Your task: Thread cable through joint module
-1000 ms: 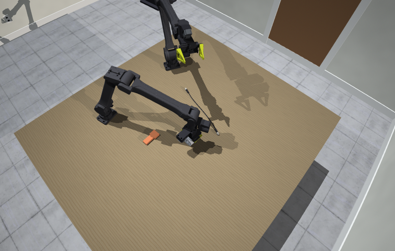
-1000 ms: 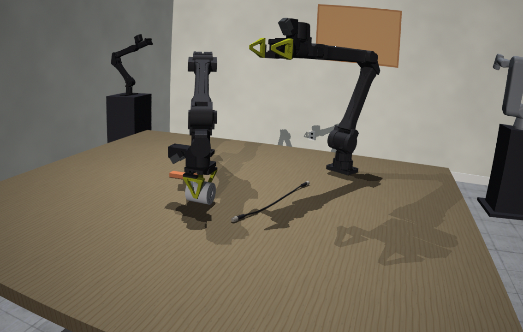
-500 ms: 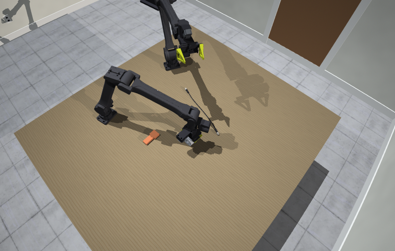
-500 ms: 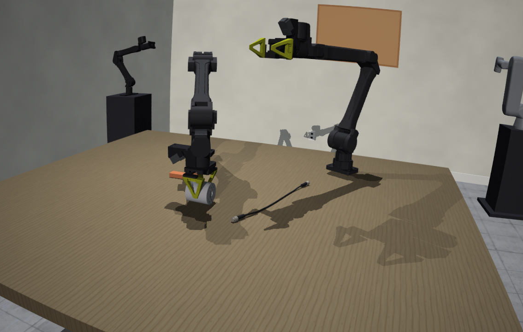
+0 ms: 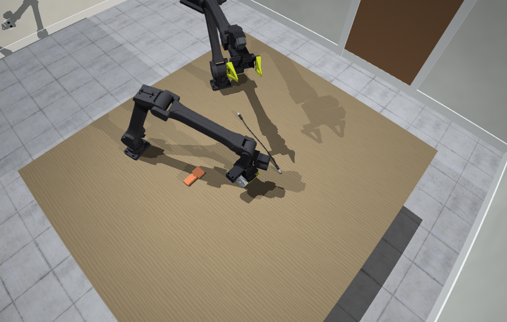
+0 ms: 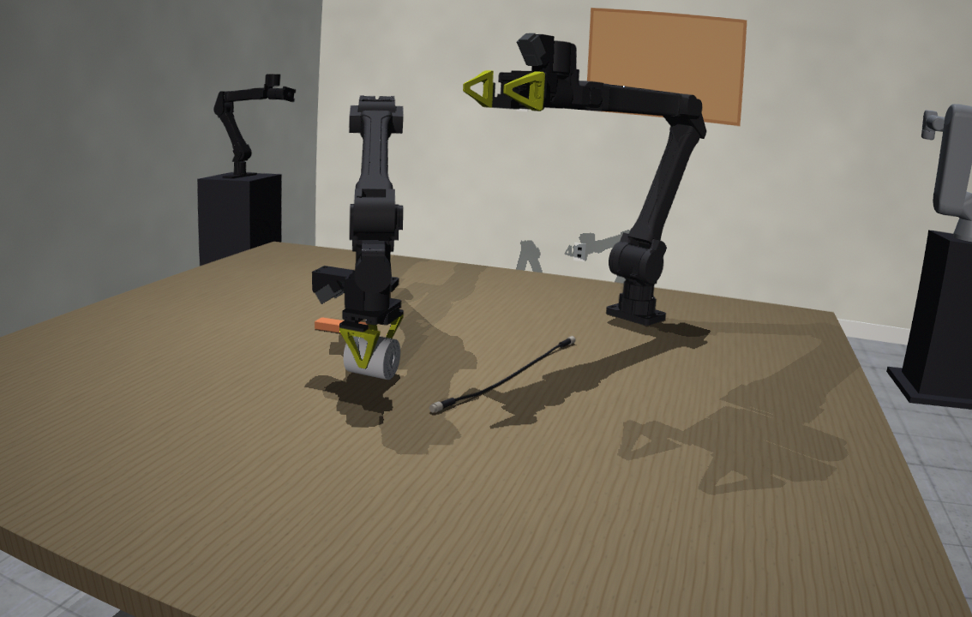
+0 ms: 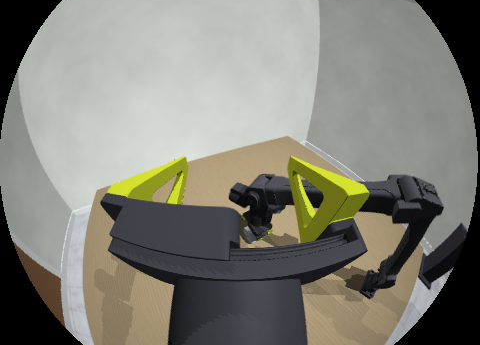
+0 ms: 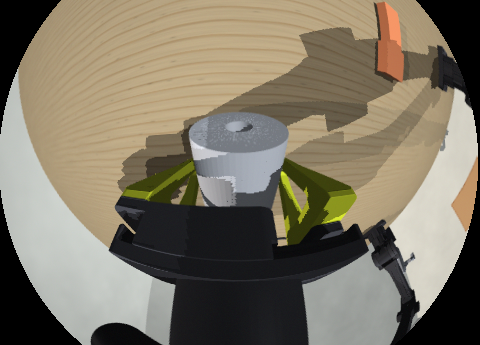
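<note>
a: which arm is nearer the cable (image 5: 258,140) (image 6: 508,377)?

b: by its jaws, the right gripper (image 5: 244,179) (image 6: 376,357) (image 7: 255,232) (image 8: 238,161), close to the cable's outer end; but those jaws are taken, gripping the joint module (image 5: 242,181) (image 6: 380,366) (image 7: 249,234) (image 8: 240,160) from both sides

a: so the left gripper (image 5: 249,78) (image 6: 505,90) (image 7: 237,162) has to fetch it?

b: i'd say so. its jaws stand wide with nothing between them, high up near the tabletop (image 5: 287,248) (image 6: 474,521) (image 7: 150,295) (image 8: 150,60) edge that carries both arm bases. the cable lies below them and farther out from that edge

a: its long axis?

b: slightly bowed, running from near the left arm's base out toward the opposite edge, its outer end just beside the module. i can't tell which end has the narrow tip

a: and the shaft?

b: its hole shows in the right wrist view. in the exterior view the module's axis lies roughly level, one end turned toward the cable's side; it looks slightly raised. nothing is threaded yet, so the left jaws should come down across the cable, near one end, then line it up with the bore
</note>
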`<state>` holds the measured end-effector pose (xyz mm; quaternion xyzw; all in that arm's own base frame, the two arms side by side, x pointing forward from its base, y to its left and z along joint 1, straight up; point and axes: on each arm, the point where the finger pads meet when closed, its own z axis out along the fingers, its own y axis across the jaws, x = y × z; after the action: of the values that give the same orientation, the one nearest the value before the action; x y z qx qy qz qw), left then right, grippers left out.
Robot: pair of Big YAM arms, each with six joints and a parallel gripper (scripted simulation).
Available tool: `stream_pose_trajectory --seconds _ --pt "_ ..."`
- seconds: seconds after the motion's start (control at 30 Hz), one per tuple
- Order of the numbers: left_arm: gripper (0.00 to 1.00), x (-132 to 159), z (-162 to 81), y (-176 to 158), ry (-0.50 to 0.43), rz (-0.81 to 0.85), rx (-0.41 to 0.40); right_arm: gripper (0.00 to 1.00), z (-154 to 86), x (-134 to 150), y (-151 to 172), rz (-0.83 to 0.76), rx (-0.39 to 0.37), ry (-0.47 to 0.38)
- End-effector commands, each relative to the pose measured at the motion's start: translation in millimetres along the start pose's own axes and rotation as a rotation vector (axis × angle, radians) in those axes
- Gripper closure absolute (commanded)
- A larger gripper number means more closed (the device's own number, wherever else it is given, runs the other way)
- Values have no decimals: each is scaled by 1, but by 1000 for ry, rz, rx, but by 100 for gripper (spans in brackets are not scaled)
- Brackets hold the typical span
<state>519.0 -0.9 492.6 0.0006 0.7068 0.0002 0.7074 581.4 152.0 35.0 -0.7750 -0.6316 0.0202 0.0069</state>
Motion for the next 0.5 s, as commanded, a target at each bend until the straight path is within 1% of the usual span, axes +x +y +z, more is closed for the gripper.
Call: stream_pose_trajectory --seconds 0.0,0.47 --pt "0 -10 4 7 -12 -9 -10 30 -75 20 36 -3 -164 79" --pt "0 -10 4 7 -12 -9 -10 30 -76 24 39 -8 -178 92"
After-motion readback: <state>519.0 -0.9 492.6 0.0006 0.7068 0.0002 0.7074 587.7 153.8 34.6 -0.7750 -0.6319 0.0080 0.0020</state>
